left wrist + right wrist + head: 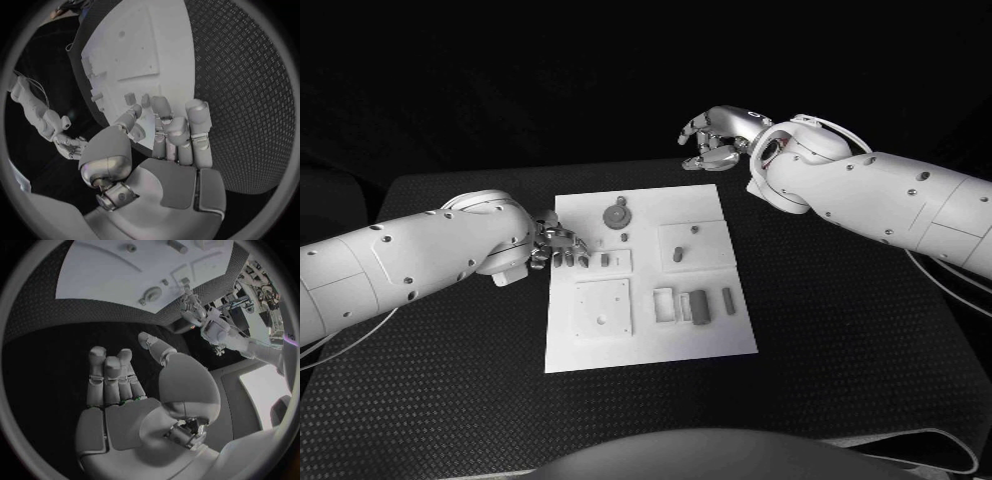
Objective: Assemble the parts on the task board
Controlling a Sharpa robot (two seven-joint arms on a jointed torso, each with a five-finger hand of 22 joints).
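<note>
1. The left hand point(560, 245) rested at the left edge of the board point(646, 340), fingers point(199, 130) loosely curled and pointing across the white plate, gripping nothing that could be seen.
2. Its fingertips lay just beside a small grey part point(604, 261) in a square recess near the board's left edge; whether they touched it could not be told.
3. The right hand point(718, 135) hung above the dark tabletop point(848, 330) beyond the board's far right corner, well apart from the parts, fingers half curled and apart, palm empty in the right wrist view point(125, 390).
4. The board lay in the middle of the tabletop, long side running away from the robot.
5. On its far part sat a round grey part point(616, 214) with a stem pointing away from the robot.
6. Right of that, a square raised plate carried a short peg point(676, 253) and a small stud point(691, 230).
7. On the near left lay a square plate point(604, 307) with small holes.
8. On the near right, a grey cylinder lay beside empty white open-topped boxes, with a slim bar point(727, 299) at the right end.
</note>
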